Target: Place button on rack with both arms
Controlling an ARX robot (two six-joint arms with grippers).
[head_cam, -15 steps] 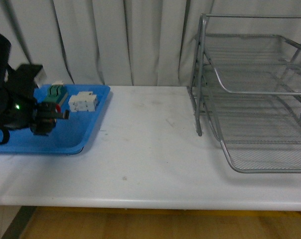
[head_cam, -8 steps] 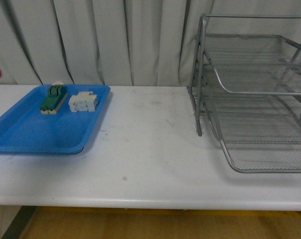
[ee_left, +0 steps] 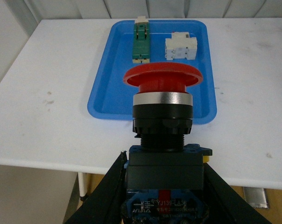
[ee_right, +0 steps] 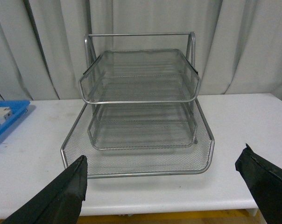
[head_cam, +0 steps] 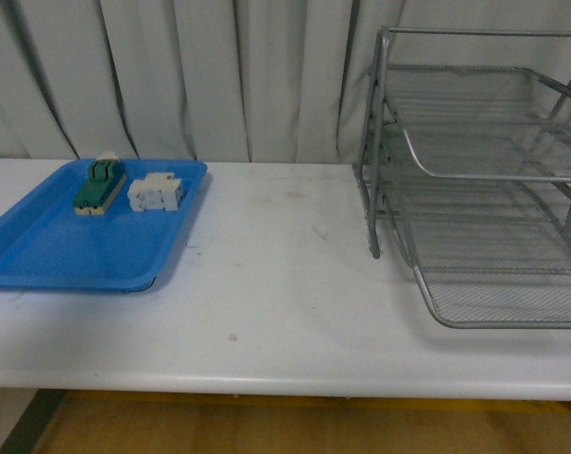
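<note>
My left gripper (ee_left: 162, 186) is shut on the button (ee_left: 162, 107), gripping its black-and-blue body with the red mushroom cap pointing away from the wrist; it hangs above the near table edge, facing the blue tray (ee_left: 108, 70). The silver three-tier rack (head_cam: 484, 180) stands at the right of the table and also shows in the right wrist view (ee_right: 138, 116). My right gripper (ee_right: 164, 182) is open and empty, its fingers (ee_right: 61, 196) wide apart in front of the rack's lowest tray. Neither arm shows in the front view.
The blue tray (head_cam: 40, 255) lies at the table's left and holds a green-topped block (head_cam: 100, 183) and a white blocky component (head_cam: 155, 193). White curtains hang behind the table. The table's front edge (head_cam: 267, 388) runs close to the camera.
The left arm with the button has lifted off the blue tray and left the front view to the left. The tray now shows only the green block and white component.
</note>
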